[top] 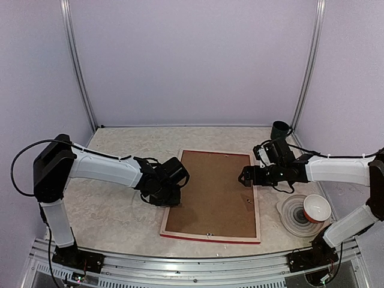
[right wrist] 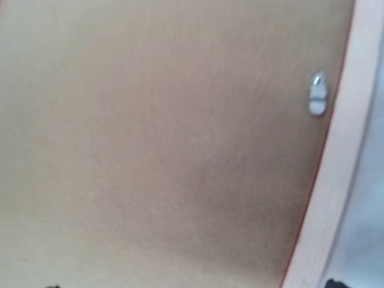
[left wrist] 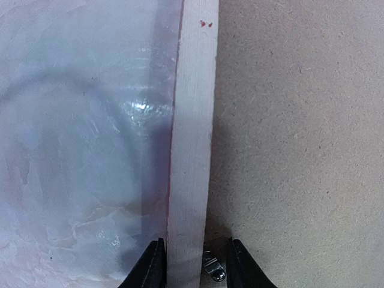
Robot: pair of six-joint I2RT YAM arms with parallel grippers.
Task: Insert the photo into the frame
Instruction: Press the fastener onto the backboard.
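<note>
nearest the arm bases, the frame (top: 210,238) is lying face down on the table (top: 114,210), showing its pale wood back and a red edge along the near side. the brown backing board (top: 210,192) is sitting inside it, so the photo is not showing in any view; whether it is lying under the board cannot be told. at the left rail, the left gripper (left wrist: 195,267) is standing part open, its fingers straddling the wood beside a small metal clip (left wrist: 213,268) and clamping nothing. a little farther, the right gripper (top: 245,176) is hovering over the right side, spread wide and empty. the step in hand is probably working the clips that hold the board. the next move is calling for the left fingers to catch that clip and turn it without shifting the frame.
</note>
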